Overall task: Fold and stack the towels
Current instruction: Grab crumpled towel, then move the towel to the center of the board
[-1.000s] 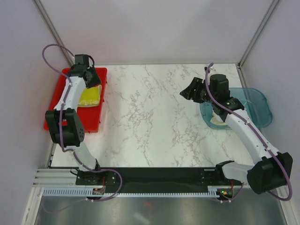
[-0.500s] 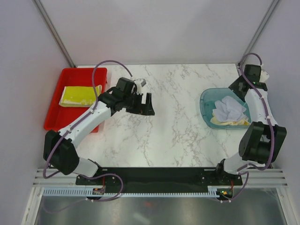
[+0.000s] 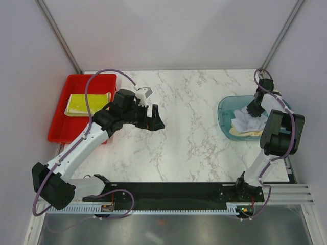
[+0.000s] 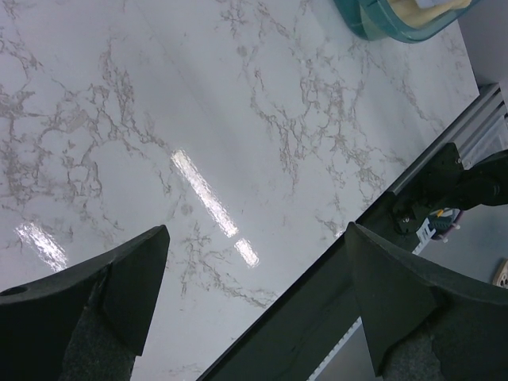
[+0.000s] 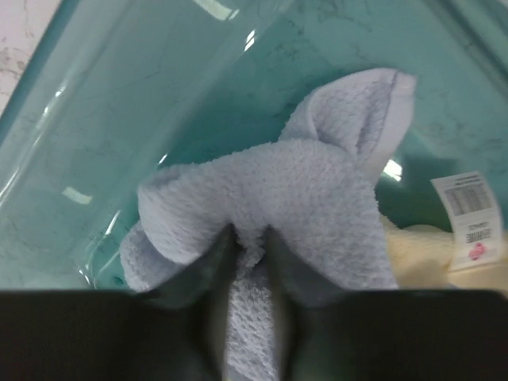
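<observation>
A folded yellow towel [image 3: 87,103] lies in the red tray [image 3: 60,133] at the left. My left gripper [image 3: 156,118] [image 4: 255,238] hangs open over bare marble to the right of the tray, with nothing between its fingers. A crumpled white-grey towel [image 3: 244,121] [image 5: 270,182] sits in the teal bin [image 3: 225,109] [image 5: 159,95] on top of a pale cream towel [image 3: 250,133] [image 5: 421,246]. My right gripper [image 3: 254,111] [image 5: 250,242] reaches down into the bin, and its fingers pinch a bunched fold of the white-grey towel.
A white label [image 5: 472,214] sticks out from the towels in the bin. The black base rail [image 4: 333,278] runs along the table's near edge. The bin's corner [image 4: 397,24] shows at the top of the left wrist view. Grey walls close in both sides.
My left arm left the red tray and swung out over the marble, its gripper opening wide. The right arm moved right and down into the bin, and its jaws closed onto the white-grey towel.
</observation>
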Robot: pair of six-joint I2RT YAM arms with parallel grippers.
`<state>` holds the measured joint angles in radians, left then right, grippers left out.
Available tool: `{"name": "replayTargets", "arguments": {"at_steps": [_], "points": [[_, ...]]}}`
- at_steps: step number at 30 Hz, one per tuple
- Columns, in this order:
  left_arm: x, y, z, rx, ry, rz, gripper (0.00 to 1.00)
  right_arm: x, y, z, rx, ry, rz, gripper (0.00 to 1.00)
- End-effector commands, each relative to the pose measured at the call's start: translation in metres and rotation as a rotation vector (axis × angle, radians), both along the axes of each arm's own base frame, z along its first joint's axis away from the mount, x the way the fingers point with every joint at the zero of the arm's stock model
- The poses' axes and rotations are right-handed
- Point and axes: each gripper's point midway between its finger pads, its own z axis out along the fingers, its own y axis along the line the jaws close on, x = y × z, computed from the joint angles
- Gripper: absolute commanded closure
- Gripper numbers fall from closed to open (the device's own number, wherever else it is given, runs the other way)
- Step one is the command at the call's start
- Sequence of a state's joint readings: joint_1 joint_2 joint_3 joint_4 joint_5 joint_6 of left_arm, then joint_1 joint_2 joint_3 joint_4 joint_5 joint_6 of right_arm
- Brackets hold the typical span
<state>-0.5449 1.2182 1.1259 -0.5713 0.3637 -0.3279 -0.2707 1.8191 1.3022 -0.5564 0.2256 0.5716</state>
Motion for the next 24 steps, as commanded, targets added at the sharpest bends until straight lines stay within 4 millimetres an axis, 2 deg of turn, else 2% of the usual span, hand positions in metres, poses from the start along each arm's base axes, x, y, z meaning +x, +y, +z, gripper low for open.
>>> {"name": "replayTargets", "arguments": {"at_steps": [1,2,3,5,6,7,8,9,11,12,13,14,15,16,18,19,20,21,22,23,24], "points": [[0.003,0.0,0.007,-0.008,-0.062,-0.021,0.0,0.034,0.0,0.026,-0.001,-0.101,0.077,0.79],[0.003,0.001,0.007,-0.007,-0.065,-0.016,0.0,0.037,0.0,0.036,-0.007,-0.116,0.092,0.91],[0.005,0.002,0.007,-0.003,-0.071,-0.002,0.0,0.044,0.001,0.054,-0.006,-0.157,0.112,1.0],[0.005,0.003,0.01,-0.011,-0.082,0.006,0.0,0.047,0.006,0.102,-0.028,-0.24,0.143,1.0],[0.005,0.003,0.01,-0.011,-0.081,0.009,0.0,0.044,0.012,0.137,-0.051,-0.313,0.16,1.0],[0.005,0.003,0.011,-0.013,-0.081,0.008,0.0,0.041,0.024,0.154,-0.052,-0.336,0.19,1.0],[0.006,0.003,0.01,-0.01,-0.083,0.013,0.0,0.04,0.031,0.177,-0.066,-0.382,0.206,1.0],[0.008,0.003,0.01,-0.008,-0.086,0.017,0.0,0.031,0.039,0.208,-0.076,-0.447,0.222,1.0],[0.009,0.003,0.01,-0.006,-0.083,0.018,0.0,0.025,0.072,0.236,-0.006,-0.536,0.315,1.0],[0.01,0.004,0.012,-0.007,-0.087,0.025,0.0,0.013,0.088,0.263,0.032,-0.62,0.344,1.0],[0.009,0.003,0.015,-0.013,-0.094,0.022,0.0,0.012,0.107,0.283,0.068,-0.702,0.395,1.0],[0.009,0.005,0.022,-0.021,-0.112,0.029,0.0,0.004,0.14,0.29,0.18,-0.757,0.508,1.0],[0.01,0.007,0.027,-0.025,-0.121,0.044,0.0,-0.013,0.159,0.32,0.212,-0.866,0.57,1.0],[0.01,0.009,0.035,-0.032,-0.139,0.057,0.0,-0.02,0.192,0.335,0.334,-0.953,0.639,1.0],[0.01,0.015,0.046,-0.032,-0.165,0.087,0.0,-0.044,0.225,0.363,0.422,-1.056,0.726,1.0],[0.01,0.016,0.053,-0.038,-0.181,0.094,0.0,-0.057,0.258,0.373,0.498,-1.086,0.796,1.0],[0.011,0.02,0.053,-0.025,-0.189,0.115,0.0,-0.062,0.274,0.357,0.55,-1.056,0.816,1.0],[0.009,0.026,0.056,-0.025,-0.199,0.132,0.0,-0.069,0.288,0.358,0.578,-1.08,0.848,1.0],[0.008,0.029,0.051,-0.011,-0.192,0.146,0.0,-0.079,0.313,0.344,0.636,-1.036,0.892,1.0],[0.01,0.036,0.049,0.003,-0.196,0.183,0.0,-0.081,0.324,0.309,0.664,-0.956,0.891,1.0],[0.008,0.039,0.049,-0.002,-0.194,0.202,0.01,-0.088,0.345,0.287,0.68,-0.899,0.922,1.0]]}}
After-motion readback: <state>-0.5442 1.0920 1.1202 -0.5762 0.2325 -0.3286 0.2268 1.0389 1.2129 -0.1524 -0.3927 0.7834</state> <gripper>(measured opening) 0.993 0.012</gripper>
